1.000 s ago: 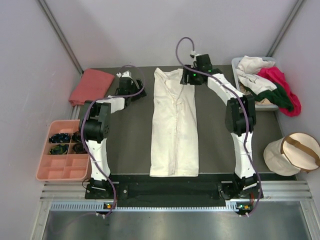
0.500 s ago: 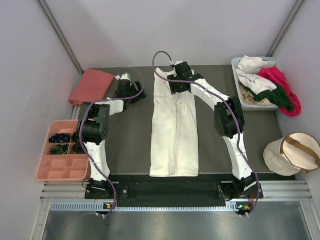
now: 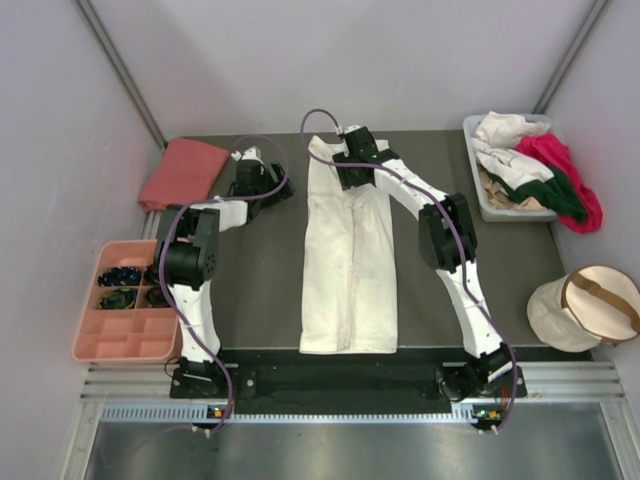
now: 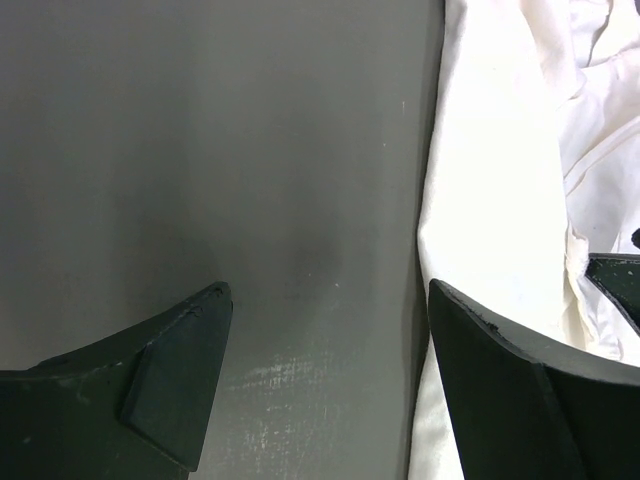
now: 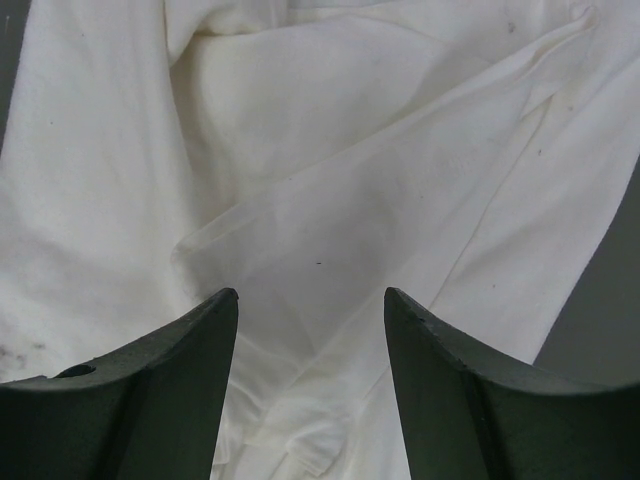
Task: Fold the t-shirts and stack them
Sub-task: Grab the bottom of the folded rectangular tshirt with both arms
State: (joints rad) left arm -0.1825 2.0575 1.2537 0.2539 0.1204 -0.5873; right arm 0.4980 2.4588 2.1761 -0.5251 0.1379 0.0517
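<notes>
A large cream-white t-shirt (image 3: 350, 260) lies folded into a long strip down the middle of the dark table. My right gripper (image 3: 352, 182) hovers open over its far end; in the right wrist view the fingers (image 5: 311, 292) straddle wrinkled cream cloth (image 5: 330, 180) and hold nothing. My left gripper (image 3: 283, 187) is open just left of that end, its fingers (image 4: 327, 285) over bare table with the shirt's edge (image 4: 480, 200) at the right finger. A salmon-pink t-shirt (image 3: 182, 172) lies folded at the back left. White, magenta and dark green t-shirts (image 3: 535, 170) are heaped at the back right.
The heap spills over a grey bin (image 3: 480, 190) at the back right. A round beige pouch with a tan strap (image 3: 585, 305) sits off the table's right side. A pink compartment tray (image 3: 125, 315) stands to the left of the left arm.
My right gripper has shifted slightly left and come lower over the middle of the shirt's far end. The left arm has barely moved.
</notes>
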